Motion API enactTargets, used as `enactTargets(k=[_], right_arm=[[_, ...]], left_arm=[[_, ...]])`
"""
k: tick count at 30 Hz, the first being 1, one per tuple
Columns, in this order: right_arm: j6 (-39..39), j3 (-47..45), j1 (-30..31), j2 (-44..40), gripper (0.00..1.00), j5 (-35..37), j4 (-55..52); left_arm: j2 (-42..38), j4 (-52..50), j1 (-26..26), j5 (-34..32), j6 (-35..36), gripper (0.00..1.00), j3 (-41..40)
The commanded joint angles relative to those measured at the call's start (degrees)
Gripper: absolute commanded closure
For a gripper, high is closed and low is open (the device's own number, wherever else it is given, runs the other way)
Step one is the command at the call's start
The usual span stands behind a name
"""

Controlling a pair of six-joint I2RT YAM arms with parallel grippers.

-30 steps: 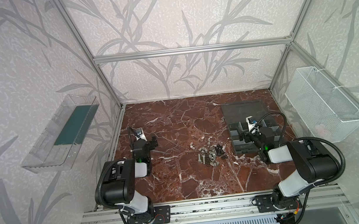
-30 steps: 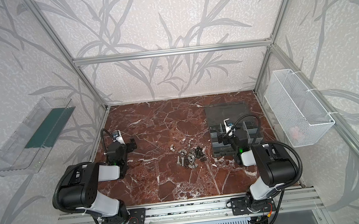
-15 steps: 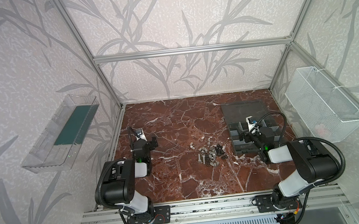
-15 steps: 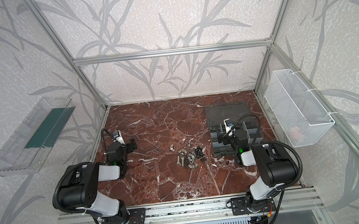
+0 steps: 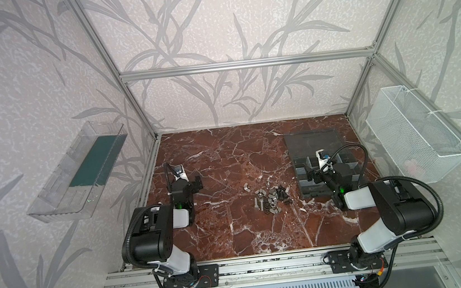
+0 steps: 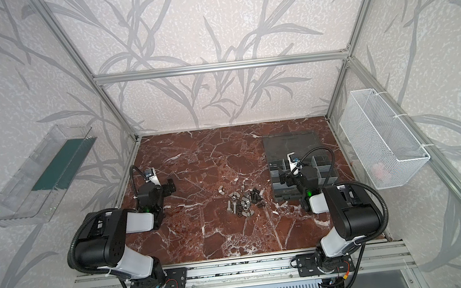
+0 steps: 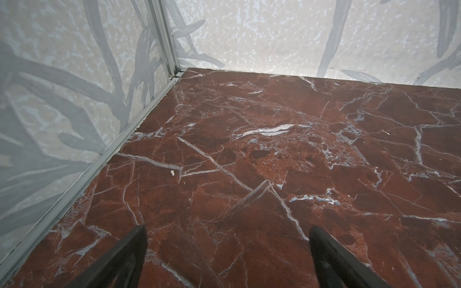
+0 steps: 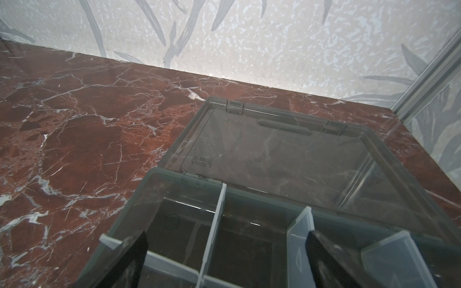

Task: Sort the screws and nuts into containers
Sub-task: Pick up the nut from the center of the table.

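The right tool is hanging wide open and empty above the compartments of the dark grey plastic organiser box. The left tool is gaping open over the red marble surface, gripping nothing. The tiny silver and black screws and nuts are lying heaped on the surface between the 2 arms, near the box.

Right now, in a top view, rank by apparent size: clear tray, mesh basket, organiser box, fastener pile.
1. Clear tray and white mesh basket: alike, both nearer the camera, so unranked.
2. Organiser box with open lid.
3. Pile of screws and nuts.
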Motion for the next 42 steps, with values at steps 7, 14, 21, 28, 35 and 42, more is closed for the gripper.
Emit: enactTargets(k=[7, 14, 21, 28, 35, 42], right_arm=[[-0.33, 1.36, 0.11, -0.03, 0.01, 0.25, -1.32], [0.5, -1.19, 0.21, 0.48, 0.01, 2.68, 4.61], [1.6, -3.13, 0.19, -1.76, 0.01, 5.38, 6.07], [1.41, -1.86, 0.36, -9.74, 0.01, 6.1, -3.35], [1.2, 6.4, 2.18, -25.0, 0.01, 6.4, -28.6], [2.75, 18.77, 6.22, -33.3, 0.01, 6.78, -53.99]], left_arm=[[0.44, 0.31, -0.15, 0.0, 0.83, 0.01, 1.35], [0.45, 0.04, -0.03, 0.04, 0.66, 0.01, 1.48], [-3.62, -4.69, -0.12, -3.46, -0.47, 0.01, 2.36], [-9.2, -10.13, -0.2, -3.24, -0.18, 0.01, 2.85], [-18.41, -26.03, -0.35, 1.04, -3.03, 0.01, 8.65], [-24.12, -35.4, -0.56, 3.33, -11.97, 0.01, 11.31]])
